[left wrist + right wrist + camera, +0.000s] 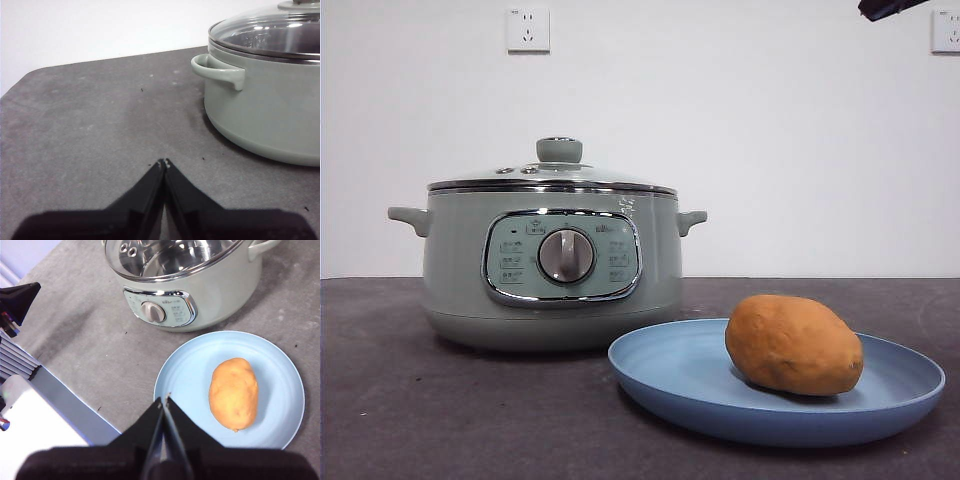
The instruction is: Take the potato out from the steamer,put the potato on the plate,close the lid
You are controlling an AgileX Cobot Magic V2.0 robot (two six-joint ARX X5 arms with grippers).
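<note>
I count one steamer (552, 268), one lid (552, 178), one plate (670, 375) and one potato (794, 344) on the dark table (400, 400).

The steamer stands upright with its panel and single dial (566, 255) facing the front camera. I see two side handles on it, one at each side. The lid sits on the steamer, its rim level on the pot's chrome rim, its one knob (560, 150) on top. Through the glass I can see only the metal inside of the pot.

The plate lies flat on the table, just beside the steamer and nearer the front camera. The potato lies on its side on the plate, clear of the rim.

Two grippers report. The left gripper (163, 162) hangs low over bare table beside one steamer handle (218, 71), its jaws pressed together and holding nothing. The right gripper (164, 400) hangs high above the plate's edge, its jaws also pressed together and holding nothing.

Two wall sockets show on the white wall behind.
</note>
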